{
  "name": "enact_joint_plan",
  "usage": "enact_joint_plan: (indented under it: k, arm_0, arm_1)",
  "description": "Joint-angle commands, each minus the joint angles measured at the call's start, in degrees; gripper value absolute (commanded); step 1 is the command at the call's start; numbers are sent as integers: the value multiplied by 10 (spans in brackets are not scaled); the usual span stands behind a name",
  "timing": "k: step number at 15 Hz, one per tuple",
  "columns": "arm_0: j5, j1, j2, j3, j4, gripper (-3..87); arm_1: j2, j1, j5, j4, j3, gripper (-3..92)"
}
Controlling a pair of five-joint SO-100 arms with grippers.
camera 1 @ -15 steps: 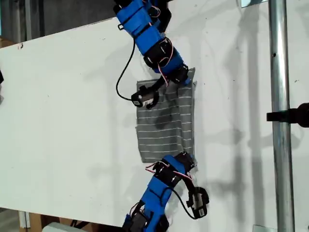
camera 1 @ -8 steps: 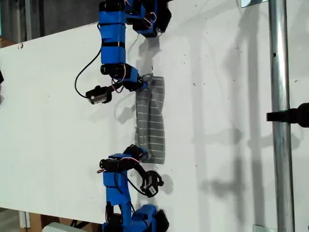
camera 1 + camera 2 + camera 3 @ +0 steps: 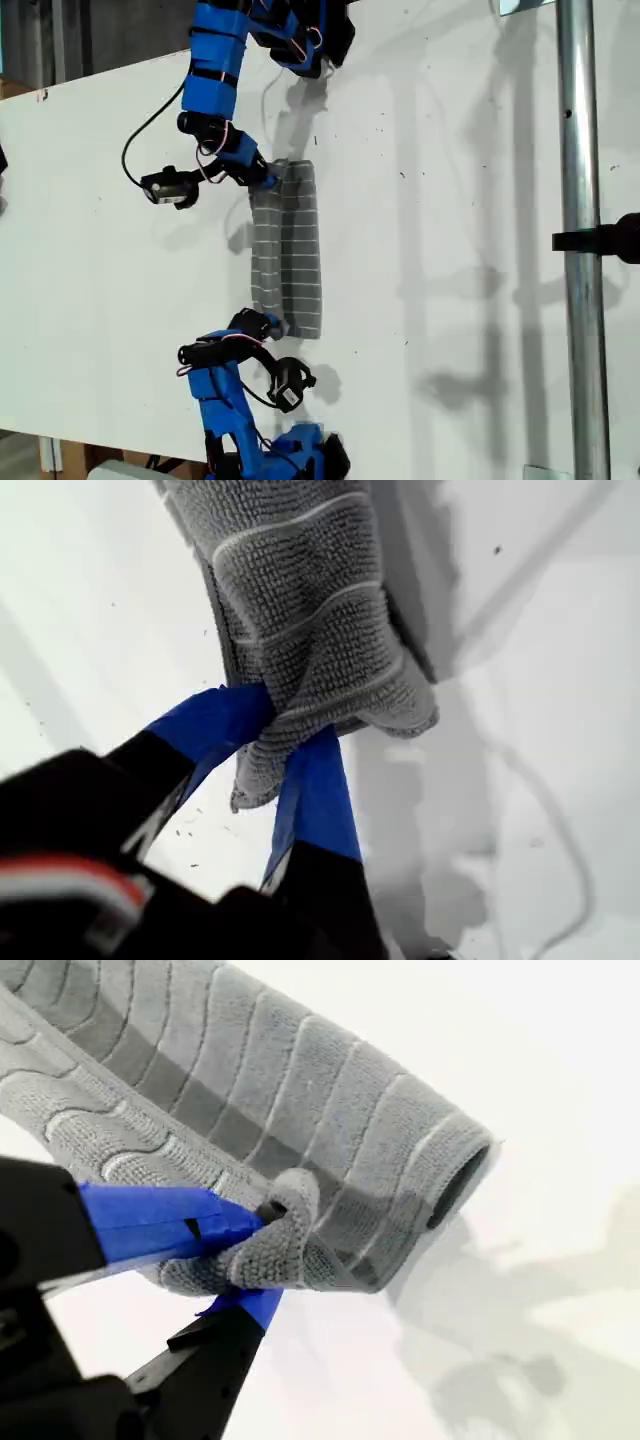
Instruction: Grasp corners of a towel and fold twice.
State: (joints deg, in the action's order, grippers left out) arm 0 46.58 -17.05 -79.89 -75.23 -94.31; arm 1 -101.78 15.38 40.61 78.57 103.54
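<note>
Exterior view, from left to right: white table [image 3: 100, 260] bare across the left half. Left of centre, two blue arms, one reaching down from the top edge and one reaching up from the bottom edge; no telling from the wrist views which is first and which second. Upper gripper [image 3: 268, 180] pinched on the towel's top-left corner, lower gripper [image 3: 272, 325] pinched on its bottom-left corner. Just right of both, the towel [image 3: 290, 250], grey with thin white stripes, folded into a narrow upright strip lying on the table at centre. Far right, a metal pole [image 3: 578, 200] running top to bottom.

First wrist view: my first gripper [image 3: 275, 730] clenched on a bunched towel corner, blue jaws on either side of the cloth.

Second wrist view: my second gripper [image 3: 265, 1260] clamped on another corner, with the fold curving over just beyond it.
</note>
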Motion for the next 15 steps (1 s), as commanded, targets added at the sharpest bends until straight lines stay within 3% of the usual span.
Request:
enact_joint_plan:
  k: [1, 6, 7, 8, 9, 10, 15]
  arm_0:
    - [64, 69, 19, -11, 4, -30]
    - [94, 76, 127, 26, 19, -24]
    - [103, 59, 134, 25, 11, 32]
    - [119, 46, 137, 22, -5, 170]
    - [120, 45, 118, 14, -10, 282]
    - [123, 51, 76, -2, -8, 394]
    - [156, 54, -302, -201, -11, 341]
  arm_1:
    - [4, -57, 57, -55, 59, -2]
    - [82, -26, 62, -139, 126, -2]
    - [84, -11, 54, -140, 124, -2]
    - [86, 7, 54, -134, 125, 66]
    - [84, 26, 54, -118, 126, 228]
    - [74, 42, 54, -97, 129, 293]
    - [-225, 86, 91, 19, 211, 383]
